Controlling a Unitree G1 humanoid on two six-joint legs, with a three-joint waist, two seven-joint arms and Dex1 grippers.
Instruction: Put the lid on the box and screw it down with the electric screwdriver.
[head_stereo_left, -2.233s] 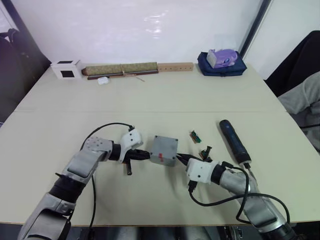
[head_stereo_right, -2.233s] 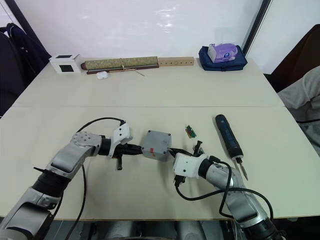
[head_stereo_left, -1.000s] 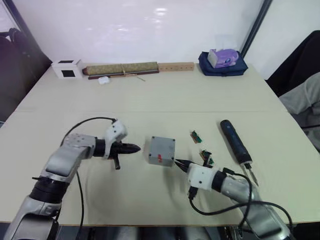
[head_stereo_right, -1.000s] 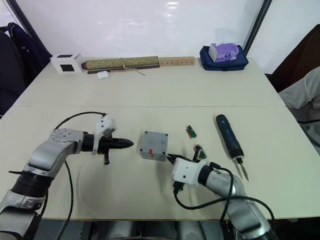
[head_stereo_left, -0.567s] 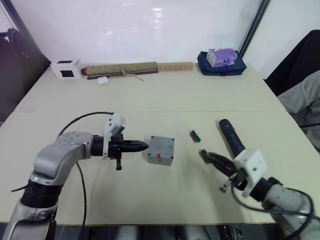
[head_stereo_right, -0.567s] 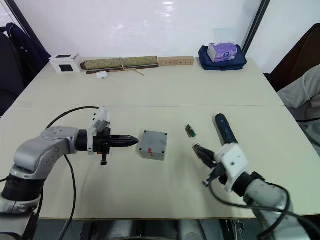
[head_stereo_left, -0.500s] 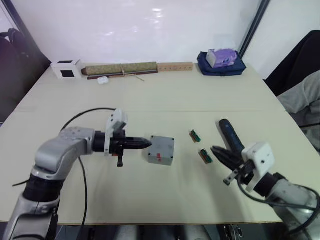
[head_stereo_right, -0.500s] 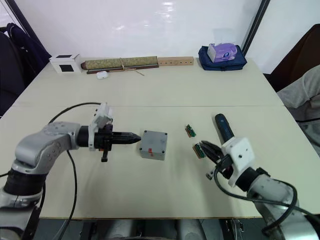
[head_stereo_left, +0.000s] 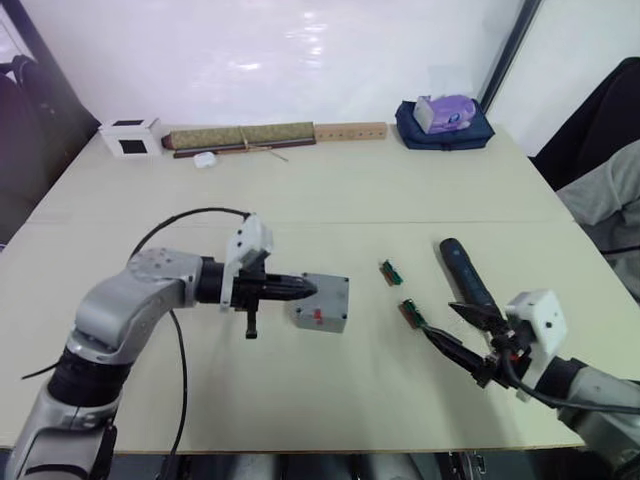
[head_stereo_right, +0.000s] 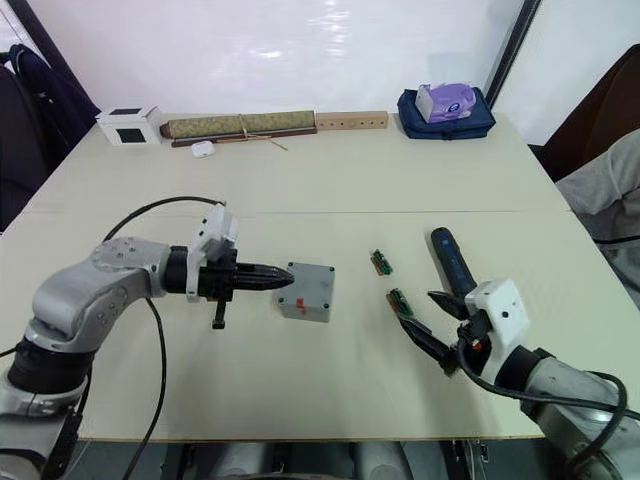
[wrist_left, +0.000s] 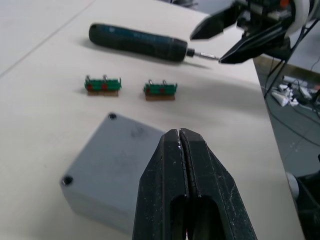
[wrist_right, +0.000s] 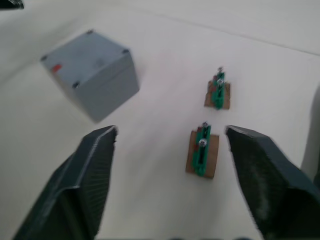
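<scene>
Left claw (head_stereo_left: 308, 290) pinched empty beside the lidded box (head_stereo_left: 322, 301); right claw (head_stereo_left: 462, 334) spread wide, empty.

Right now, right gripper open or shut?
Open. The right gripper has its fingers spread wide, a small green circuit board on the table between them.
</scene>
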